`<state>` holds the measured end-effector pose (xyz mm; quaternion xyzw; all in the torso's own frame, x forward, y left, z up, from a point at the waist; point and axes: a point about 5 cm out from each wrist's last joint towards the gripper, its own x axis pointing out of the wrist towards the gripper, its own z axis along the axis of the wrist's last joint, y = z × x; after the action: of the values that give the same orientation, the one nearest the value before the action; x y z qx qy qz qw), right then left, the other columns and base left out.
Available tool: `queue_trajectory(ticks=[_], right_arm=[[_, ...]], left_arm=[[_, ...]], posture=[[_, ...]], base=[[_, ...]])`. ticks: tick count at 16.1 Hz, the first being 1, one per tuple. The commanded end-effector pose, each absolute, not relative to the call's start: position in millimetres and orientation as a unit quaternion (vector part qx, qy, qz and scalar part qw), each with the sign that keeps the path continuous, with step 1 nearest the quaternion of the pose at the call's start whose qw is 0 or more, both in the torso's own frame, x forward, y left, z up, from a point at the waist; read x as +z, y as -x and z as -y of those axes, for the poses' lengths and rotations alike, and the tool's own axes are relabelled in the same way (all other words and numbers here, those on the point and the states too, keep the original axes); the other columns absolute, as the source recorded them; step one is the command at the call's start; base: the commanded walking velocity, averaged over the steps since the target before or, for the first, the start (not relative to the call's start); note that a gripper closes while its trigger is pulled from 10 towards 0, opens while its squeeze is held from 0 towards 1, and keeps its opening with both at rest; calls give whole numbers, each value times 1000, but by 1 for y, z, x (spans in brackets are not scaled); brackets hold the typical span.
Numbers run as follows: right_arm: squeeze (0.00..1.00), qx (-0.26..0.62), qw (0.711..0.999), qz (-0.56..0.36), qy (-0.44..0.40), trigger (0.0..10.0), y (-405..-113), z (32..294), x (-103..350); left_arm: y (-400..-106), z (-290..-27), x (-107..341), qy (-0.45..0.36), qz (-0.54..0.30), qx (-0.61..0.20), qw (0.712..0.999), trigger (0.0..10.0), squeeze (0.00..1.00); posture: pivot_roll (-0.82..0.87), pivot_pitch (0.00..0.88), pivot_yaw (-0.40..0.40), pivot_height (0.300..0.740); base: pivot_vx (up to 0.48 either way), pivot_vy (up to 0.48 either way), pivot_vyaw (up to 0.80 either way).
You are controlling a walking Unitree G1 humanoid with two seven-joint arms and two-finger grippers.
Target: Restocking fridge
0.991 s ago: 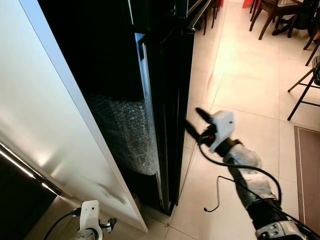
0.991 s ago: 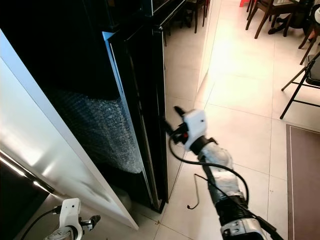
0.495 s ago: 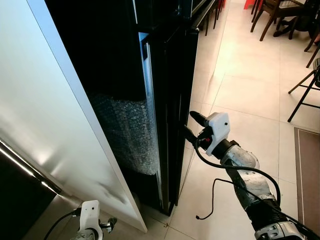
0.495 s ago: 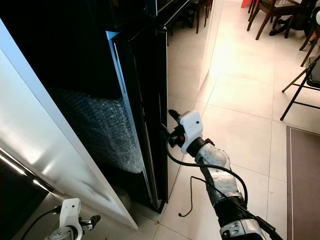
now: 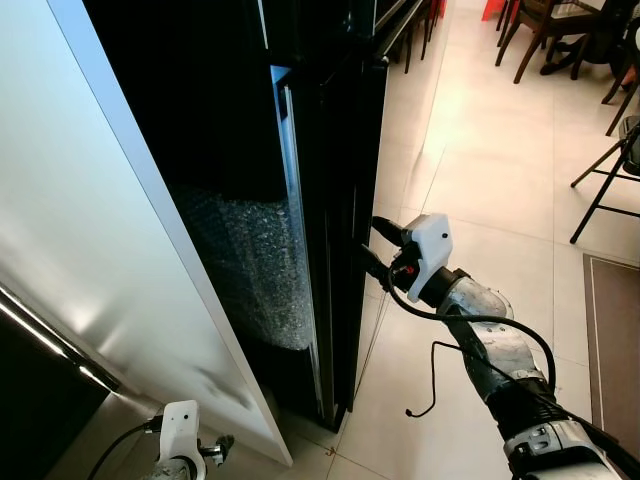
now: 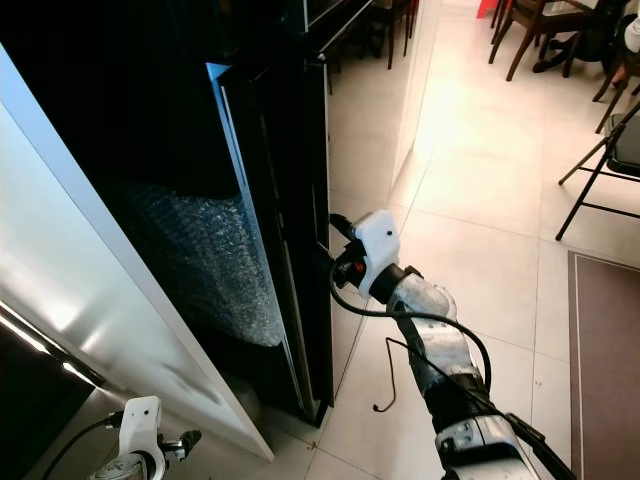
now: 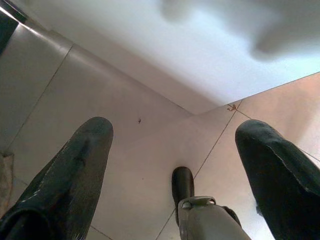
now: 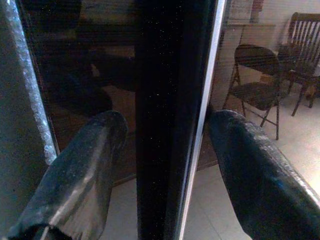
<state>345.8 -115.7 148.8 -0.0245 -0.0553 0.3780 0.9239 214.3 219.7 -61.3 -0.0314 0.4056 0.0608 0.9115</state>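
Head eyes look down at the fridge door; wrist views look close.

The fridge door is glossy black with a pale silvery edge strip; bubble wrap inside is translucent grey-white, dotted all over; the panel beside it is plain white; the floor is cream tile with thin grey grout lines; the right tool has black fingers and a white housing with a red spot; the chairs are dark brown wood; the left tool has black fingers.
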Motion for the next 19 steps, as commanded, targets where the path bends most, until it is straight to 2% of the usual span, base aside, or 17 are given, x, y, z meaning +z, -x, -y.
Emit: queue_trajectory(ticks=[1, 6, 9, 13, 15, 16, 17, 19], right_arm=[[0, 386, 921, 53, 22, 10000, -349, 111, 151], [0, 399, 916, 44, 10, 10000, -360, 100, 154], [0, 394, 918, 49, 11, 10000, -360, 104, 152], [0, 336, 940, 45, 29, 10000, -339, 155, 138], [0, 299, 954, 35, 12, 10000, -324, 185, 128], [0, 264, 964, 25, -10, 10000, -312, 211, 122], [0, 253, 967, 22, -13, 10000, -309, 219, 120], [0, 139, 988, -8, -71, 10000, -296, 270, 97]], left_arm=[[-211, -221, -64, 24, -417, 61, 906, 10000, 0], [-210, -221, -64, 24, -417, 63, 906, 10000, 0], [-211, -220, -64, 25, -417, 63, 907, 10000, 0], [-210, -219, -64, 29, -417, 64, 906, 10000, 0], [-210, -219, -65, 28, -418, 63, 906, 10000, 0], [-210, -219, -64, 26, -418, 60, 906, 10000, 0], [-210, -219, -64, 25, -419, 59, 906, 10000, 0], [-210, -220, -64, 22, -418, 58, 906, 10000, 0]], posture=[[-64, 32, 59, 740], [-59, 31, 57, 740], [-56, 29, 53, 740], [-58, 23, 44, 740], [-64, 17, 47, 740], [-72, 16, 51, 740], [-74, 15, 52, 740], [-75, 12, 52, 740]], base=[[0, 0, 0], [0, 0, 0], [0, 0, 0], [0, 0, 0], [0, 0, 0], [0, 0, 0], [0, 0, 0], [0, 0, 0]])
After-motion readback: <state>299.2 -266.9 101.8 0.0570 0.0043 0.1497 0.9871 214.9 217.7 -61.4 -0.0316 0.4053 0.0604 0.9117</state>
